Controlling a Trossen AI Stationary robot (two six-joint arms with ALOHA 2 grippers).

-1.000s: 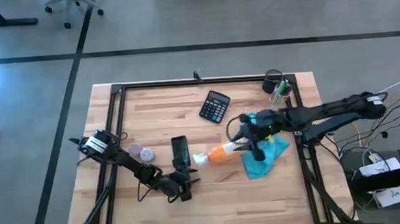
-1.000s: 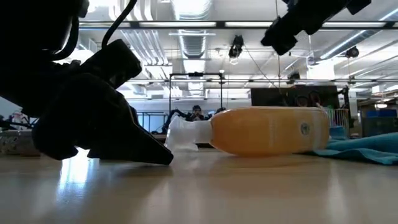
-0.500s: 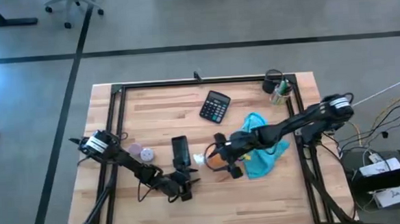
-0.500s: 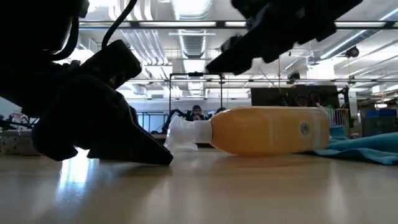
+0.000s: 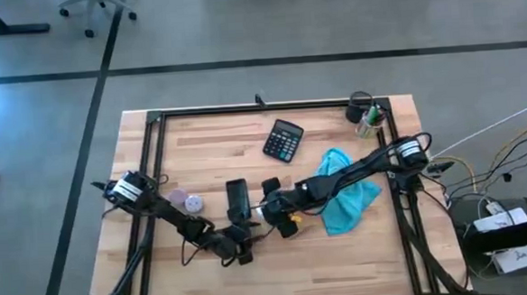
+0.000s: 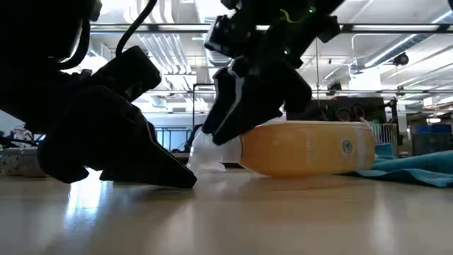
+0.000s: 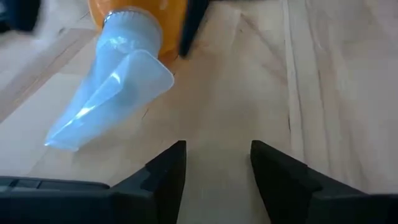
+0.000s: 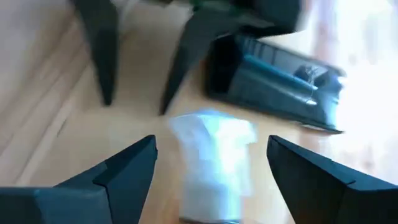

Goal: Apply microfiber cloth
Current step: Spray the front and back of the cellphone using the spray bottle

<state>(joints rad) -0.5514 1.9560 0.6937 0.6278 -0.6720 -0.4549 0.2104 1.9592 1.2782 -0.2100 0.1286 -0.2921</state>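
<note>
The turquoise microfiber cloth [image 5: 346,200] lies crumpled on the table right of centre, and no gripper touches it; its edge [image 6: 417,171] also shows in the low view. An orange bottle [image 6: 304,149] lies on its side beside the cloth, its white cap [image 8: 214,155] pointing toward the table's left. My right gripper [image 5: 269,206] hangs open over the cap end, one finger on each side of the cap. My left gripper [image 7: 217,163] rests open on the table near the front, pointing at the cap [image 7: 112,93]. My right gripper stands open astride the bottle's white cap [image 8: 214,155], coming from the table's right and slanting down. Whether a finger touches the bottle, I cannot tell.
A black calculator [image 5: 283,139] lies toward the far edge. A black oblong object [image 5: 237,198] lies just left of the bottle cap. A cup with pens [image 5: 367,117] stands at the far right corner, and small round items [image 5: 187,199] lie at the left.
My right gripper has left the cloth, travelled toward the table's left along the bottle and come down over its cap end. The cloth, bottle and left gripper have stayed where they were.
</note>
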